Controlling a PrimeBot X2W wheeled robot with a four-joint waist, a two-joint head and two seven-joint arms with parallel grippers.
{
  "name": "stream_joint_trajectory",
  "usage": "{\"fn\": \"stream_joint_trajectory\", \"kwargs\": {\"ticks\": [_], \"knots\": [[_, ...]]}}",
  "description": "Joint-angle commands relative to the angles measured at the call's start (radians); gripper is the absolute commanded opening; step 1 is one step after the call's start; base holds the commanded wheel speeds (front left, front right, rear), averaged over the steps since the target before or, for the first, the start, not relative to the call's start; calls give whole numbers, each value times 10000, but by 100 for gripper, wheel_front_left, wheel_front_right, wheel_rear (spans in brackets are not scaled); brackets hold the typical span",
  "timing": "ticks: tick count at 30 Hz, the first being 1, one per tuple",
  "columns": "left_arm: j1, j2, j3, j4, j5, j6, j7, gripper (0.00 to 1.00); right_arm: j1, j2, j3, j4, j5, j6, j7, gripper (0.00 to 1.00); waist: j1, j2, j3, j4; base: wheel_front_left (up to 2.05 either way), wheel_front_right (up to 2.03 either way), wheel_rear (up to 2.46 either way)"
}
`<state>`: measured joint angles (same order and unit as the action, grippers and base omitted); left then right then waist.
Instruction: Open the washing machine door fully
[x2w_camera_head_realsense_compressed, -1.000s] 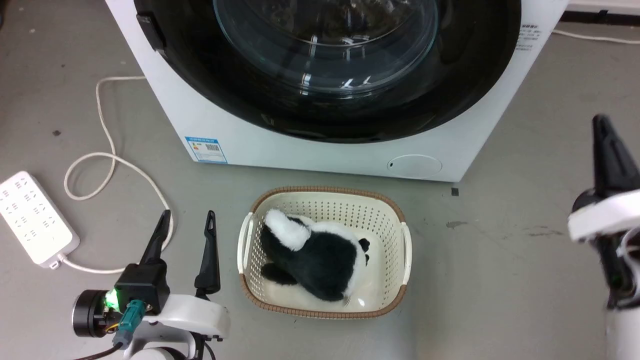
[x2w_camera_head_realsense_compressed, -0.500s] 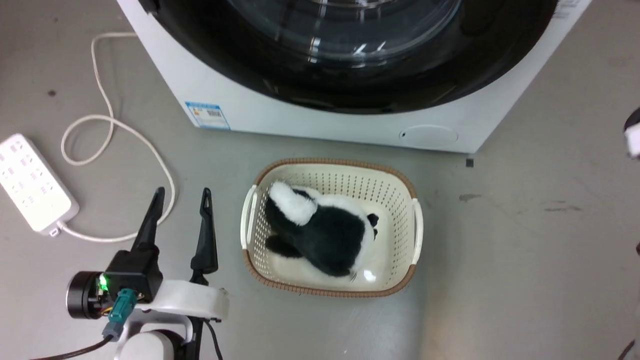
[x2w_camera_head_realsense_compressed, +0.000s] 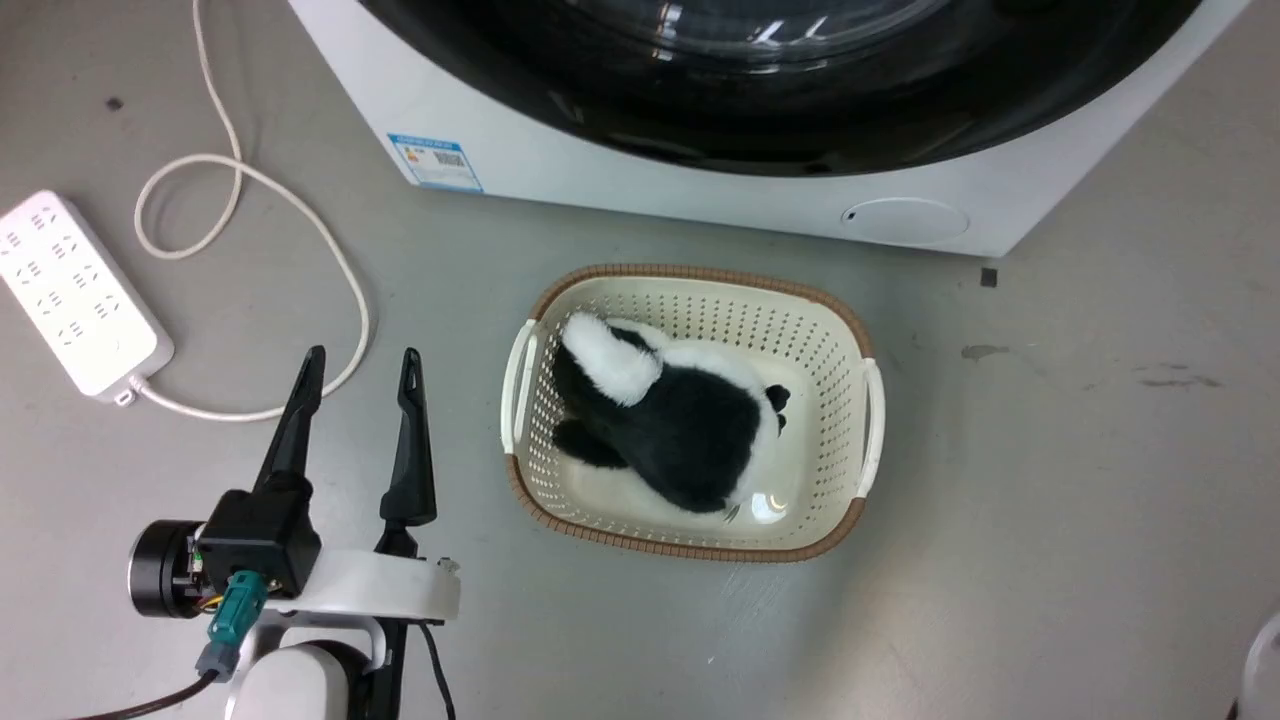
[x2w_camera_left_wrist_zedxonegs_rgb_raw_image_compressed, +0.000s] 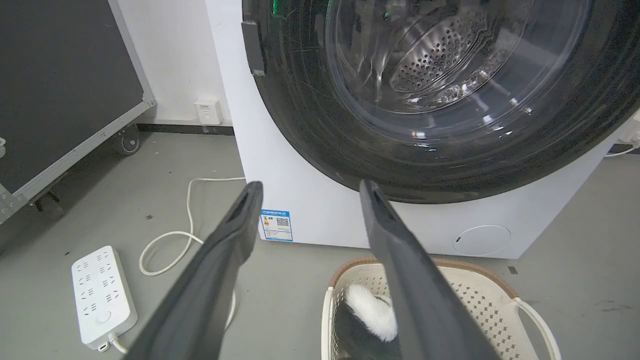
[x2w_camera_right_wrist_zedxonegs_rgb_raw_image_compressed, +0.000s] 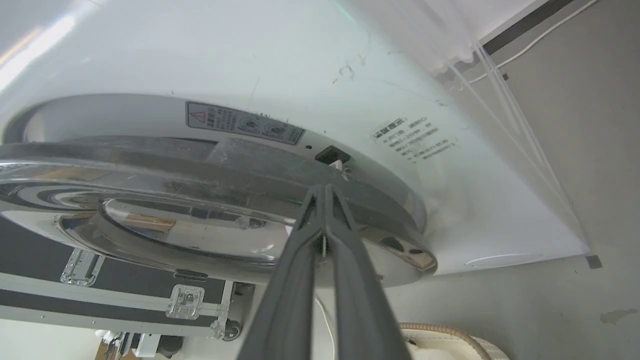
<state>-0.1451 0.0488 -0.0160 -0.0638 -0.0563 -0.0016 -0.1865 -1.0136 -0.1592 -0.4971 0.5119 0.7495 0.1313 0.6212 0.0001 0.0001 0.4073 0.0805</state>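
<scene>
**Door at the top of the frame, right fingertips at its rim**

In the head view the washing machine door fills the top edge as a glossy black arc set in the white washing machine; the left wrist view shows it in the upper right, black ring around a clear bowl with the perforated drum behind the glass; the right wrist view sees it edge-on, a broad disc across the left and centre of the frame.

The right gripper has its two fingers pressed together with nothing between them; the tips sit at the door's rim just below a small dark latch slot; whether they touch the rim I cannot tell.

The left gripper stands at the lower left of the head view, fingers spread and empty, well apart from the door; its own camera shows the fingers pointing at the machine's lower front.

A cream basket sits on the grey floor at centre frame, below the small round flap; a black-and-white plush toy lies inside it; a white power strip and its looped cable lie at the left.
</scene>
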Motion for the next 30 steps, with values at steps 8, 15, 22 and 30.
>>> {"fn": "stream_joint_trajectory", "kwargs": {"ticks": [8, 15, 22, 30], "knots": [[-323, 11, -82, -138, -78, 65, -242, 100, -1816, -333, -1101, 1233, -94, -2, 1403, 0, -1, -1, 444, 264, 0, 0, 0], [-505, 12, -203, -281, -36, 105, -431, 100, -3417, -391, -2321, 2123, -546, -3, 3055, 0, -1, -1, 905, 500, 0, 0, 0], [-675, 13, -286, -346, -75, 144, -577, 100, -4193, -142, -3276, 2238, -815, -4, 4276, 0, -1, -1, 1204, 619, 0, 0, 0], [-748, 14, -387, -352, -187, 242, -744, 100, -4101, 305, -4209, 1618, -1196, -5, 5989, 0, -1, -1, 1287, 732, 0, 0, 0]]}}
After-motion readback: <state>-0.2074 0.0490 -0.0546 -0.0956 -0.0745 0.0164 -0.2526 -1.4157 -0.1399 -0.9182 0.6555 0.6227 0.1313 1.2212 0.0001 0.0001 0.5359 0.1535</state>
